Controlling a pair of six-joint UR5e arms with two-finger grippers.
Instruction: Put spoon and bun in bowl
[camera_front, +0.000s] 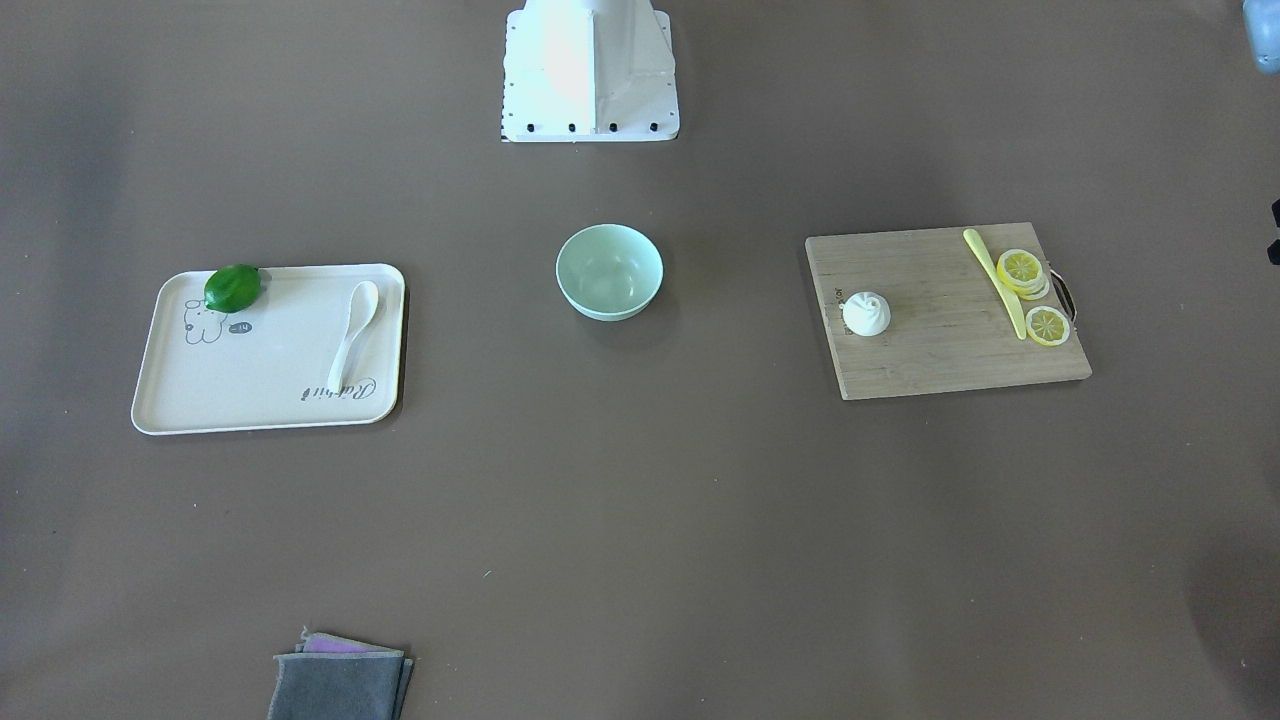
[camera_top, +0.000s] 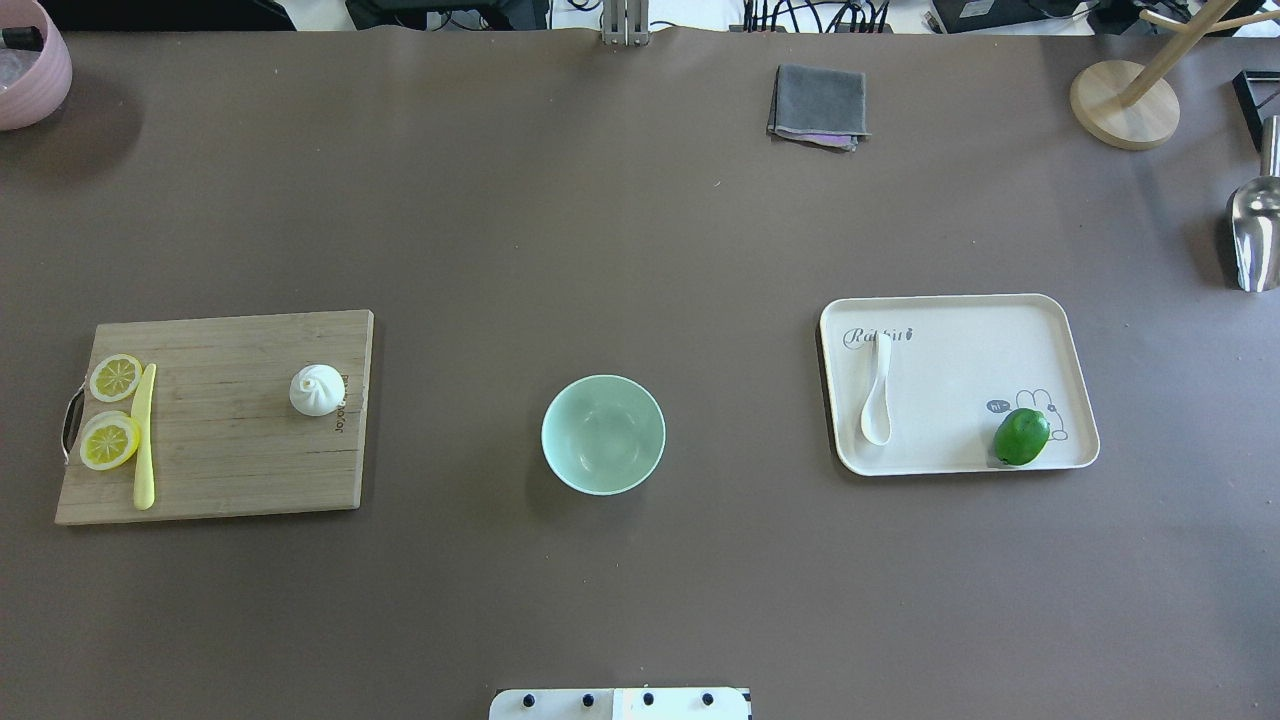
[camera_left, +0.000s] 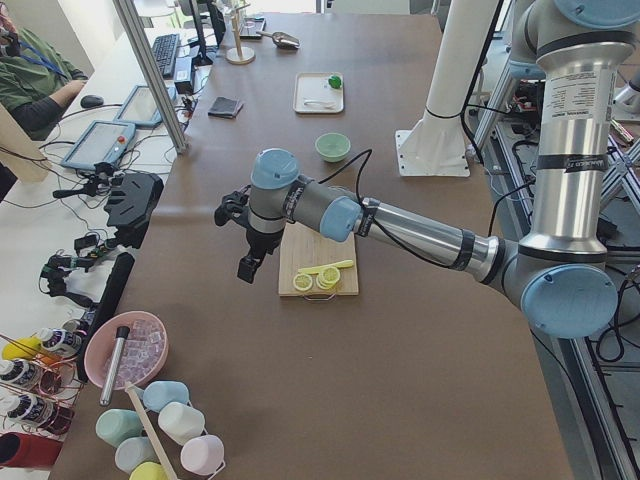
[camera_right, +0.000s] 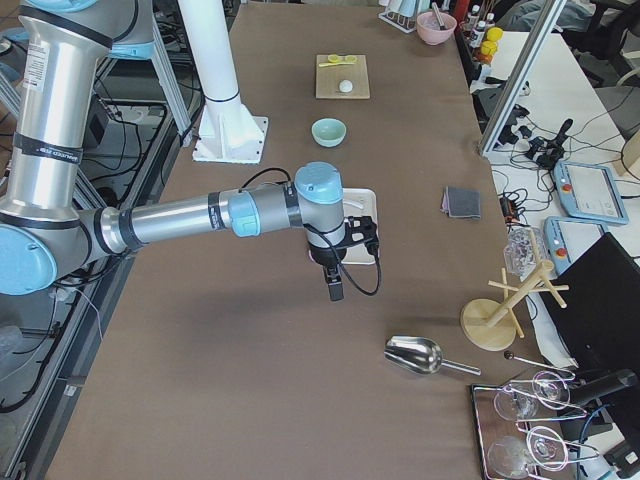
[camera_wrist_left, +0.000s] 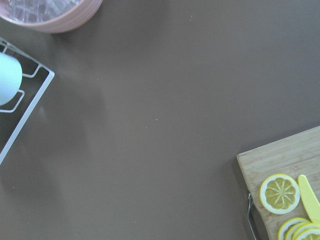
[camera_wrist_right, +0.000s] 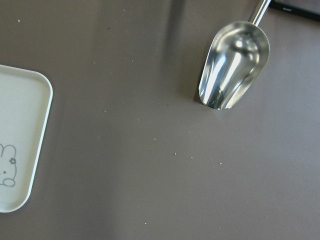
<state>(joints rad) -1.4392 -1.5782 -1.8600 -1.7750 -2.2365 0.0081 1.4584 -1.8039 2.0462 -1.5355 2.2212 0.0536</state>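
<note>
Closest to the robot, its white base plate (camera_top: 620, 703) sits at the desk (camera_top: 640, 600) edge. A little farther out, three things lie in a row across the desk. In the middle stands the mint-green bowl (camera_top: 603, 435), upright and with nothing in it. On the robot's left lies a wooden cutting board (camera_top: 230, 450), well apart from the bowl. The bun (camera_top: 317, 390) sits on it near the edge that faces the bowl, and the lemon slices (camera_top: 116, 377) and a yellow plastic knife (camera_top: 144, 440) lie at its outer end. On the robot's right lies a cream tray (camera_top: 960, 370). The spoon (camera_top: 877, 400) rests inside it along the edge nearest the bowl, scoop toward the robot, and a green fruit (camera_top: 1021, 437) sits in the near outer corner. The left fingers (camera_left: 247, 268) hang above bare desk just past the board's outer end, and the right fingers (camera_right: 335, 288) hang above bare desk beyond the tray's outer edge; both pairs are spread wide. Out past the tray lies a metal scoop (camera_top: 1254, 230). Farthest away are a folded grey cloth (camera_top: 818, 103), a wooden stand (camera_top: 1124, 104) and a pink bowl (camera_top: 30, 75).
</note>
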